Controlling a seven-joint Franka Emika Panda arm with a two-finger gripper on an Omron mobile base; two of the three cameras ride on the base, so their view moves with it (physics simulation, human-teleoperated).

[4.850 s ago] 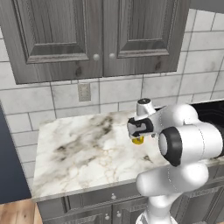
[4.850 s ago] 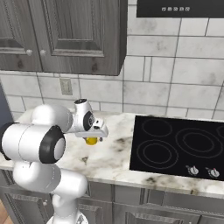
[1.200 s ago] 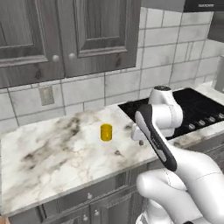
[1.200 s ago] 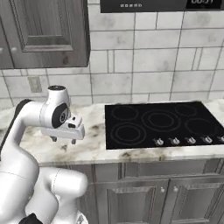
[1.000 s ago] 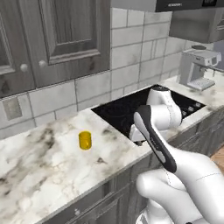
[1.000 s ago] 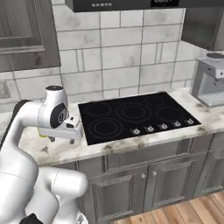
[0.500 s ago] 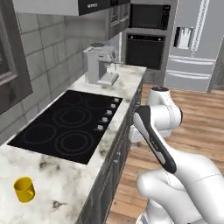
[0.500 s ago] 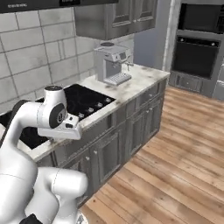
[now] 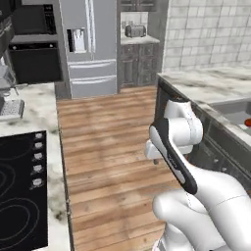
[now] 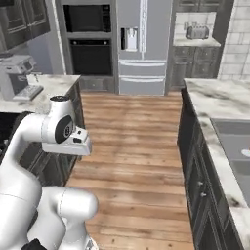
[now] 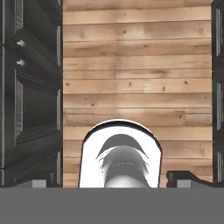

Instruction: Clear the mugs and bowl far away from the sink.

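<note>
From the left base view I get the sink (image 9: 234, 112) as a corner only, cut by the right edge; a small red patch (image 9: 247, 122) sits at that same edge, too little of it for me to name; the cooktop (image 9: 19, 196) runs off the left edge, and the coffee machine (image 9: 7, 93) is sliced by it too. In the right base view the sink (image 10: 237, 141) also leaves the frame on the right, only a strip of one basin showing and its tap out of sight; the appliance (image 10: 197, 31) on the far counter is too small and soft to identify. In the hand view the 2 fingertips (image 11: 186, 177) barely clear the bottom, so I cannot judge the jaws there.
</note>
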